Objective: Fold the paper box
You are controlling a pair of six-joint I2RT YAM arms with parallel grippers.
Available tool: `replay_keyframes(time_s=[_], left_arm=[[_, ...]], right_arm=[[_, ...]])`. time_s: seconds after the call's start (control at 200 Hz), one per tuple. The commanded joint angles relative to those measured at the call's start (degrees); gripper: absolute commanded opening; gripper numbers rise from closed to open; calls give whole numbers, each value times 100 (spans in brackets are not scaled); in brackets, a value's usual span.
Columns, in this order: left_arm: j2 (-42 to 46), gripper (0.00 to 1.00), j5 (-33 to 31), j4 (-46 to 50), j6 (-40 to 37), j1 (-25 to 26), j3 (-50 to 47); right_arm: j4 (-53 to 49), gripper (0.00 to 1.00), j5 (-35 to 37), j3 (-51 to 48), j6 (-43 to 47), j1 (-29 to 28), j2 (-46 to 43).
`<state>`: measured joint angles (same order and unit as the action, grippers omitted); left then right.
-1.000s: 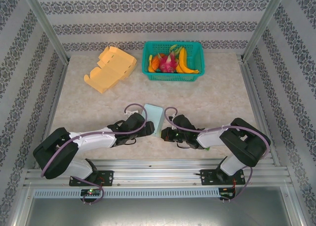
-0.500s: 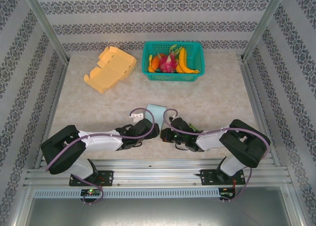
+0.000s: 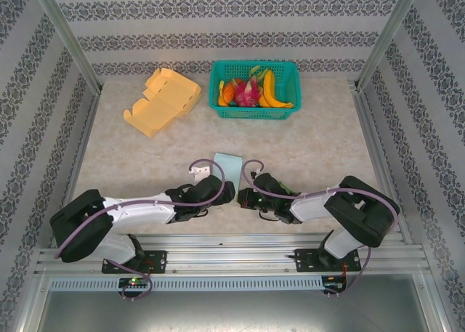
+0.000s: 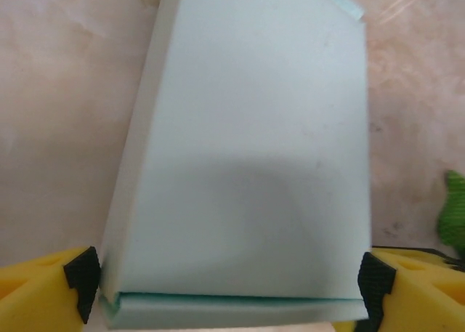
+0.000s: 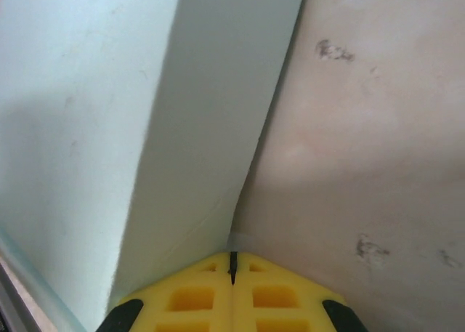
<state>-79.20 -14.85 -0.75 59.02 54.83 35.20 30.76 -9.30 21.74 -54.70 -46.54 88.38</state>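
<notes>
Top external view, from the left: a yellow cardboard piece (image 3: 163, 99) lies at the back of the desk (image 3: 330, 139), partly folded up and well apart from both arms. Nearer the front, the left arm (image 3: 138, 210) lies low and reaches toward the middle. The left fingers (image 3: 222, 187) sit at the near end of the paper box (image 3: 228, 165). The paper box is pale blue-green and lies flat on the desk in the middle, between the 2 arms. Just to its right are the right fingers (image 3: 248, 195), pointing at the near right side of the box. Farther back stands a green basket (image 3: 254, 112) with bananas (image 3: 270, 88) and other fruit in it. Left wrist view: the left fingers are spread wide, with 1 yellow finger (image 4: 36, 296) in the bottom left corner and 1 more finger (image 4: 429, 292) in the bottom right corner. The paper box lies between them and fills almost the whole gap. The black tips are just beside its 2 long sides, and I cannot tell if they press on it. At the near end, 2 thin layers lie 1 on top of the other. Right wrist view: the paper box is on the left and bare desk is on the right. The right fingers are closed tight, so the 2 yellow halves meet in 1 thin dark line. Their tip is right up against the low edge of the box, where its sloping side comes down to the desk.
</notes>
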Motion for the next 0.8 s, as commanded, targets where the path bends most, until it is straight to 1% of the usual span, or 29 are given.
replay_keyframes(time_s=[0.0, 0.125, 0.14, 0.275, 0.37, 0.38, 0.47, 0.57, 0.694, 0.799], left_arm=[[319, 94, -39, 133, 61, 99, -88], [538, 95, -196, 402, 22, 13, -161], [560, 95, -216, 427, 17, -5, -175], [854, 95, -273, 594, -166, -202, -231], [941, 95, -253, 651, -509, -525, -128], [935, 95, -244, 643, -542, -572, -108], [845, 95, -42, 334, -969, -923, 23], [523, 95, 273, -32, -1305, -1331, 237], [-137, 95, 797, -511, -1444, -1870, 511], [-656, 94, 981, -744, -1668, -2050, 846]], right_arm=[[141, 0, -135, -143, 194, 114, -197], [19, 0, -223, -170, 257, 259, -414], [-4, 0, -225, -313, 270, 286, -446], [-358, 0, -377, -401, 463, 657, -826], [-911, 0, -560, -243, 800, 1053, -1029], [-984, 0, -565, -104, 842, 1087, -1043], [-1411, 0, -526, 252, 1137, 1386, -1079], [-1525, 0, -651, 583, 1280, 1755, -897], [-1508, 0, -1138, 1137, 1413, 2106, -290], [-1427, 0, -1514, 1632, 1453, 2249, 419]])
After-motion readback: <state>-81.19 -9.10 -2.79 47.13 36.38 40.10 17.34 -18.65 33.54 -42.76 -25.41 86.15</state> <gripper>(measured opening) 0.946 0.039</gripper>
